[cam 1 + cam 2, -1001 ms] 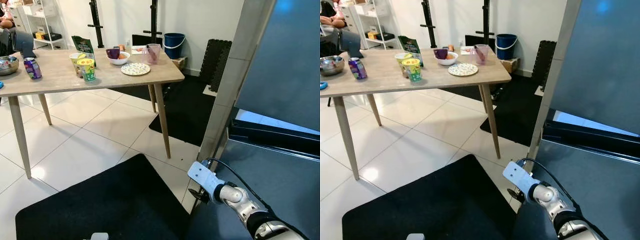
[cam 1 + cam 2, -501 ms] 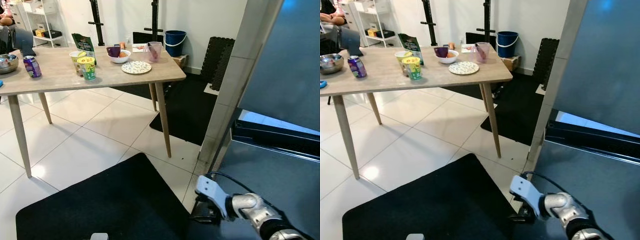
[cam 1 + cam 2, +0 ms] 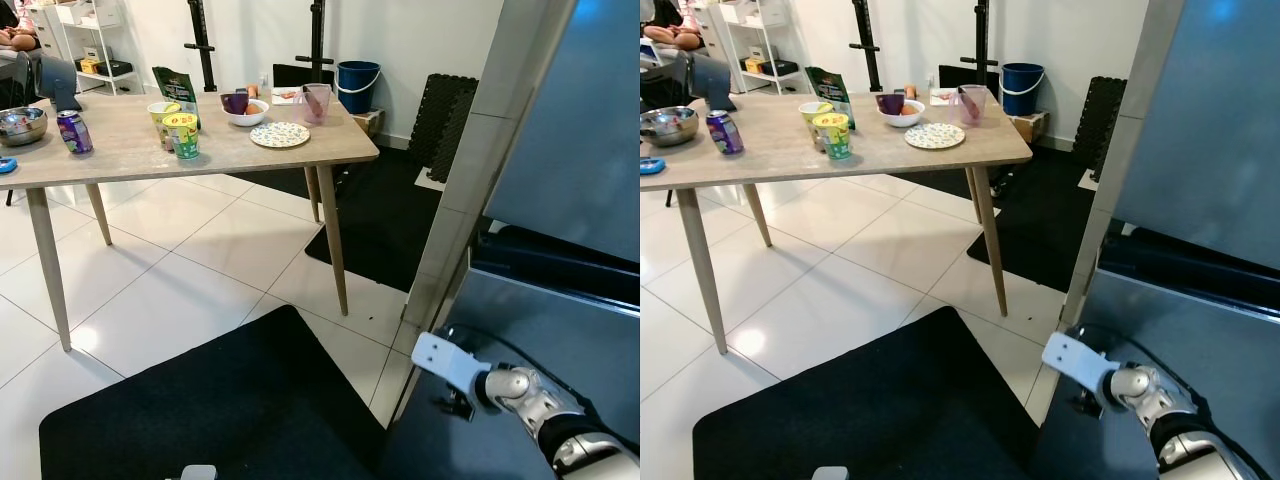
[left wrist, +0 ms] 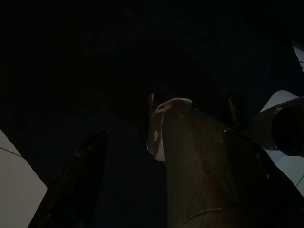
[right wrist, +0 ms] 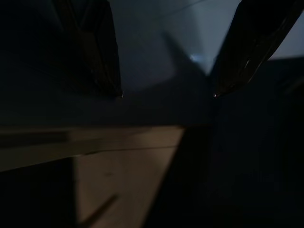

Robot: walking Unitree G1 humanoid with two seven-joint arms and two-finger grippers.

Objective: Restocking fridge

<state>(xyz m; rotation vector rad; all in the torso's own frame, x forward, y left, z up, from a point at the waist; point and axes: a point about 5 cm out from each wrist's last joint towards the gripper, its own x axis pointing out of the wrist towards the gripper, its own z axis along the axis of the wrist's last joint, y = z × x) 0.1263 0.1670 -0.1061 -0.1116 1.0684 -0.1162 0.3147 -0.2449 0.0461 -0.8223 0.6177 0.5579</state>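
Note:
The fridge stands at my right: a grey upper door (image 3: 585, 110), a dark gap beneath it, and a grey lower front (image 3: 545, 335). My right arm reaches low along the left edge of that lower front. Its white wrist block (image 3: 445, 360) shows, and the right gripper (image 5: 168, 94) is open, its two black fingers held apart in front of the grey surface. On the wooden table (image 3: 120, 155) at the left stand two green cups (image 3: 180, 133), a purple can (image 3: 70, 130), a white bowl (image 3: 243, 110) and a patterned plate (image 3: 279, 134). The left gripper (image 4: 166, 190) hangs low in the dark.
A black mat (image 3: 210, 410) lies at my feet and another (image 3: 375, 215) lies beyond the table. A blue bucket (image 3: 357, 85), black stands and foam tiles (image 3: 445, 120) line the back wall. A person (image 3: 15, 35) sits at the far left by white shelves.
My right wrist dipped low, then came up and to the right, closer to the lower fridge front. The camera has shifted slightly; the table things have stayed put.

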